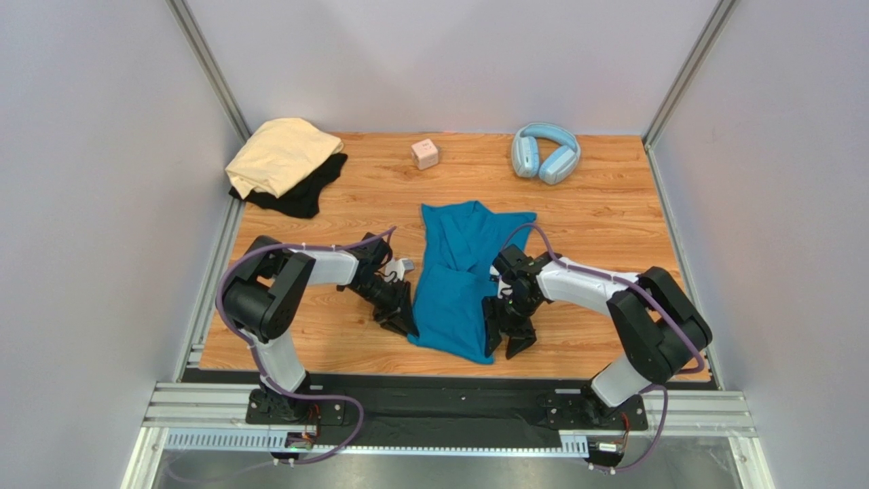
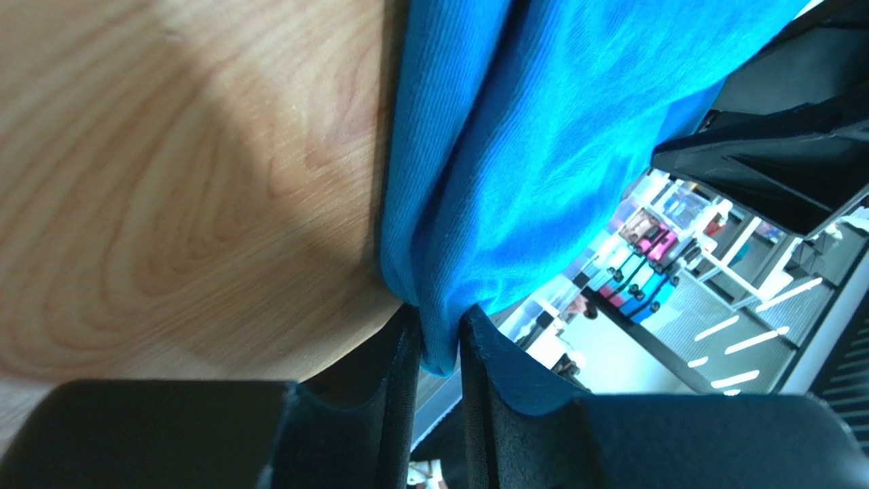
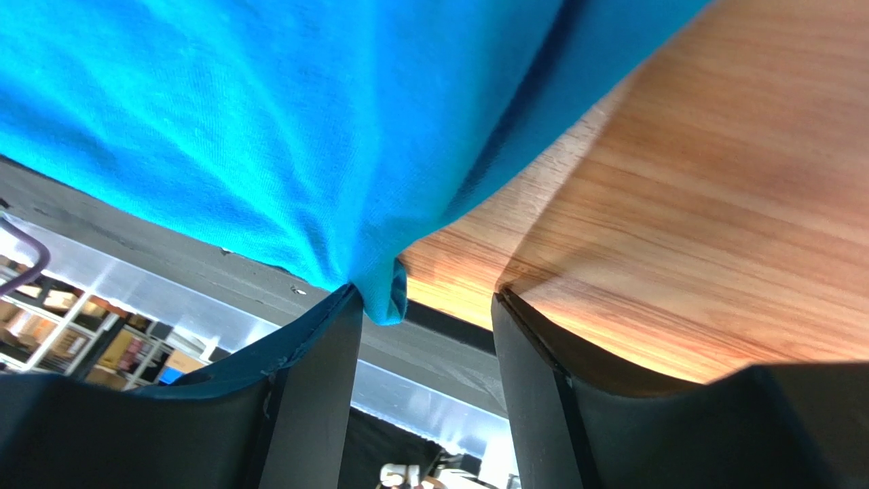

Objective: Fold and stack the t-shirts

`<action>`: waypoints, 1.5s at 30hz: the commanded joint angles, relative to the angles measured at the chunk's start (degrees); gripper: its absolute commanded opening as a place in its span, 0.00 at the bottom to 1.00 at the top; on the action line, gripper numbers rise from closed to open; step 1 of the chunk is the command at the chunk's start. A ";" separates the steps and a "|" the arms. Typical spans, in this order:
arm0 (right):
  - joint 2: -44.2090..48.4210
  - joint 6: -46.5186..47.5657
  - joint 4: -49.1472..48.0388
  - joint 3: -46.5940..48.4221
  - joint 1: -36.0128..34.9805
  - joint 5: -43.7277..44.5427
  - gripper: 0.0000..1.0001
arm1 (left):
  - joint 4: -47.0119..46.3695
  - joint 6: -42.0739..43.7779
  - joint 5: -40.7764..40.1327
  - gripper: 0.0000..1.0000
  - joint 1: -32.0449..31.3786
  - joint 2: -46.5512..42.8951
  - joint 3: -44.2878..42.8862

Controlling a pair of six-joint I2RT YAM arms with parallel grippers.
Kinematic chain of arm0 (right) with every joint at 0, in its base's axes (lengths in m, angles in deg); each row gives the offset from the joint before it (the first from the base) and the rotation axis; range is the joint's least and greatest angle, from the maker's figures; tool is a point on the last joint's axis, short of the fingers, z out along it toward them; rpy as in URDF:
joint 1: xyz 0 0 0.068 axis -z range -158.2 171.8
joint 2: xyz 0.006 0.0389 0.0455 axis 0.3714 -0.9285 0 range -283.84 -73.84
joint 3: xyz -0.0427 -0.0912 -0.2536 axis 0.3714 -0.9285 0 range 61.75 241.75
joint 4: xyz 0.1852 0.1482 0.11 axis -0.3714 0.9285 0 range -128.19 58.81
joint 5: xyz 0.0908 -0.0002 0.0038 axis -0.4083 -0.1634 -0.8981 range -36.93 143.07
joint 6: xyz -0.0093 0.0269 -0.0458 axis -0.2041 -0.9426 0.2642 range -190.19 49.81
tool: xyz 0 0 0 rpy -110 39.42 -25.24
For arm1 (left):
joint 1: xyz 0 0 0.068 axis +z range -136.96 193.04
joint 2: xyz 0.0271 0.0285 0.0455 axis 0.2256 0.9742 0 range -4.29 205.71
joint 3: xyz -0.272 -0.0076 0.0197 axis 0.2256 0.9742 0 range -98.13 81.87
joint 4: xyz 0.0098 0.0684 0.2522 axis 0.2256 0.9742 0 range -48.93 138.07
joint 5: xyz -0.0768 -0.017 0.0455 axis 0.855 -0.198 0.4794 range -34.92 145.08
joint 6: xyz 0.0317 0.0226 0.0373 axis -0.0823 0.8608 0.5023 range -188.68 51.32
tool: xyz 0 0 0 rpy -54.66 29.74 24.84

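The teal-blue t-shirt [image 1: 459, 275] lies partly folded in the middle of the wooden table, its near end lying between both arms. My left gripper [image 1: 400, 318] is at the shirt's near-left corner. In the left wrist view its narrow jaws [image 2: 441, 336] pinch a fold of the blue cloth [image 2: 510, 163]. My right gripper [image 1: 507, 331] is at the near-right corner. Its jaws [image 3: 423, 306] stand wide apart, and the cloth corner [image 3: 386, 295] rests against only one finger. A pale tan t-shirt [image 1: 277, 153] lies folded on a black t-shirt [image 1: 306, 194] at the far left.
A small pink cube [image 1: 425, 153] and light-blue headphones [image 1: 546, 153] sit at the far edge. Grey walls close in the left and right sides. The table's near edge [image 1: 449, 372] runs just below the grippers.
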 commanded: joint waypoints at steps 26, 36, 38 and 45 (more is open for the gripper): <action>-8.75 -3.00 -10.70 0.64 -1.58 -0.42 0.00 | 3.01 5.28 -4.10 0.00 -0.33 -1.21 1.00; 0.64 -1.76 -0.51 6.61 -1.67 5.98 0.00 | 10.20 7.29 -7.96 0.00 -0.33 -10.25 -2.85; 3.01 -1.76 2.30 9.25 -1.67 7.22 0.00 | 12.84 7.83 -10.06 0.00 -0.33 -11.22 -5.48; 6.45 -0.80 9.86 18.82 -1.67 15.46 0.00 | 17.69 9.59 -14.90 0.00 -0.07 -13.34 -15.51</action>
